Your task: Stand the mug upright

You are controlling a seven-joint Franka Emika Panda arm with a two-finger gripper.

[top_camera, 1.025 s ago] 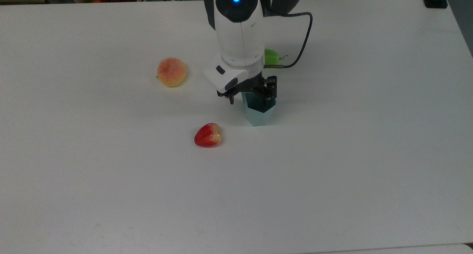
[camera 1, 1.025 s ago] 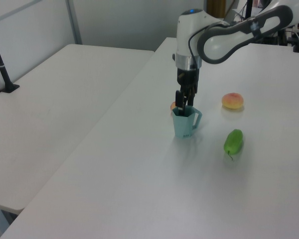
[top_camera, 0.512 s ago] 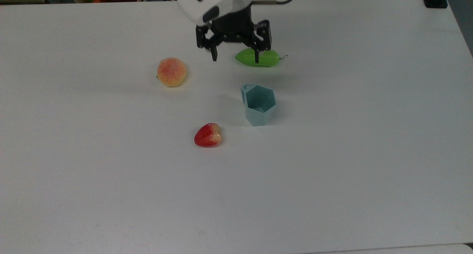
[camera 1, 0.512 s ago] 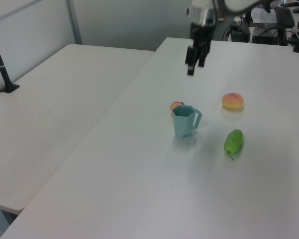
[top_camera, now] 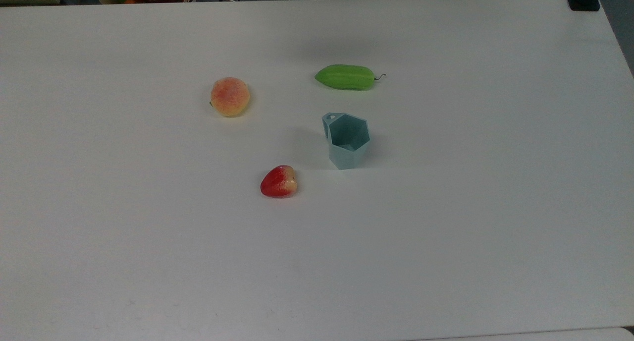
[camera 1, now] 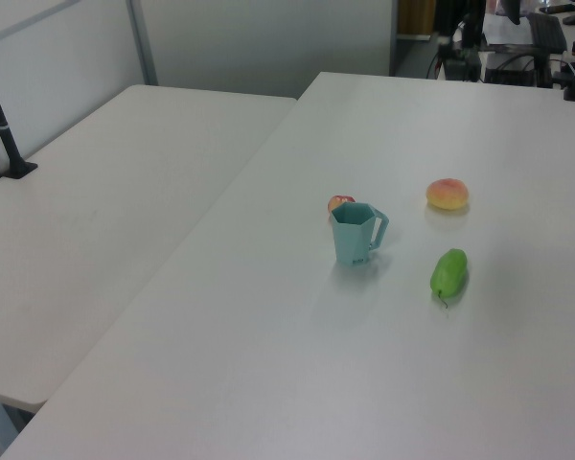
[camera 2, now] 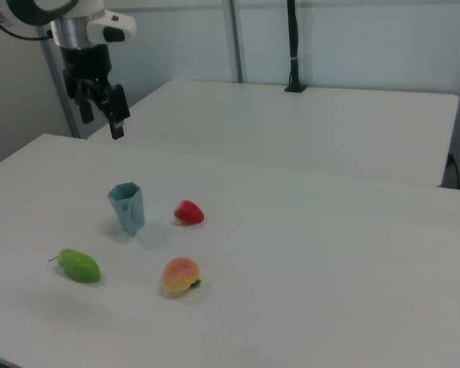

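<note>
The pale blue-teal faceted mug [top_camera: 346, 140] stands upright on the white table [top_camera: 470, 207], its opening facing up and its small handle toward the top view's upper left. The left view has the mug [camera 1: 356, 233] with its handle on the left view's right. In the right view the mug [camera 2: 127, 207] stands below and to the right of my gripper [camera 2: 101, 119]. The gripper hangs high above the table, well clear of the mug, open, with nothing between its fingers.
A peach [top_camera: 230, 96] lies left of the mug in the top view, a red fruit [top_camera: 279, 181] in front of it, and a green gourd-like vegetable [top_camera: 345, 77] behind it. A second white table [camera 1: 105, 192] adjoins, with a black post [camera 1: 5, 125].
The gripper, down at the mug's rim a second ago, has let go and risen up and back, leaving the top view. The mug stays upright where it was.
</note>
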